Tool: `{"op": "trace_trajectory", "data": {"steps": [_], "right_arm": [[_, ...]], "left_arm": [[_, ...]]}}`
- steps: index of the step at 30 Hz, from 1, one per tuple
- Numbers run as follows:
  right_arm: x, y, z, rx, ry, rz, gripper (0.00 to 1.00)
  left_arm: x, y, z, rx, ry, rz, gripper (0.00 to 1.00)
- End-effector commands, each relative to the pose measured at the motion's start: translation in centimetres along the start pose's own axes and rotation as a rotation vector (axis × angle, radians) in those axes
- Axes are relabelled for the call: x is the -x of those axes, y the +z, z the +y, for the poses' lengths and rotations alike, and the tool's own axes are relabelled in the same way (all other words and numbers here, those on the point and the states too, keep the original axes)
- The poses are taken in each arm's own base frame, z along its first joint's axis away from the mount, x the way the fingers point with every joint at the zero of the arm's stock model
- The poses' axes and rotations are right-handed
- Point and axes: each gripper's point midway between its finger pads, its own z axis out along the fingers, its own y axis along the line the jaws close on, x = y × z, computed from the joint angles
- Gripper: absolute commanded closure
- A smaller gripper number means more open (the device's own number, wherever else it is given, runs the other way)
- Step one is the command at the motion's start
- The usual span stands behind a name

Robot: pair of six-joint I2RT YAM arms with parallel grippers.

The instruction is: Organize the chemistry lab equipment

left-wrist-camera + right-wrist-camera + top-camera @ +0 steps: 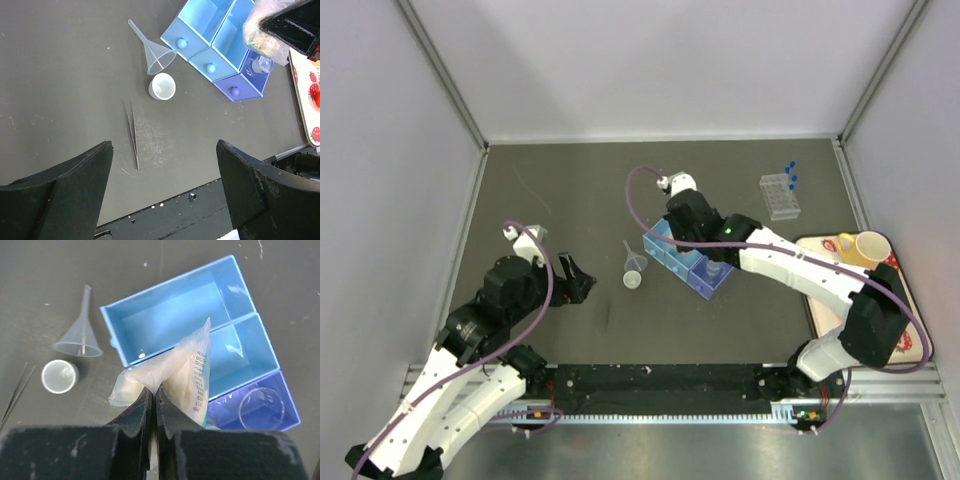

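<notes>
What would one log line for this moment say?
right pincer: shut on plastic bag over blue drawers | left pincer: open, empty

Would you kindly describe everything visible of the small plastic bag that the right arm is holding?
The small translucent plastic bag looks soft and crumpled, with dark print along one side and pale, cream-coloured contents I cannot identify. One corner tapers to a point. The right gripper pinches one edge between shut jaws. The bag hangs over the open light-blue plastic compartments; whether it touches them is unclear.
</notes>
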Motion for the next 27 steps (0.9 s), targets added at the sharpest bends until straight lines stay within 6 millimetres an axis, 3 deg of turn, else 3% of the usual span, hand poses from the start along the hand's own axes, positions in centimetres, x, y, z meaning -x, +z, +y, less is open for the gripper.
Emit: {"op": "trace_trajectory", "data": {"steps": [1,5,11,27], "right_arm": [[0.1,-0.3,-2.6,-0.048,0.076,-0.022,1.0],[-1.3,1.0,-3.8,-0.065,0.097,0.015,1.0],[-2.9,2.9,-3.9,-0.046,0.115,0.053,1.0],[-5.8,7.4,-1.9,0.012,0.113,0.153,1.0]], "left_arm": [[1.9,-0.5,-1.3,-0.044,0.004,-0.054,0.11],[1.8,-0.4,-1.4,-0.044,0.002,-0.049,0.11],[1.7,-0.2,-1.3,-0.042,0.003,-0.043,0.11],[1.6,0.3,-1.0,-0.027,0.01,-0.043,0.11]]}}
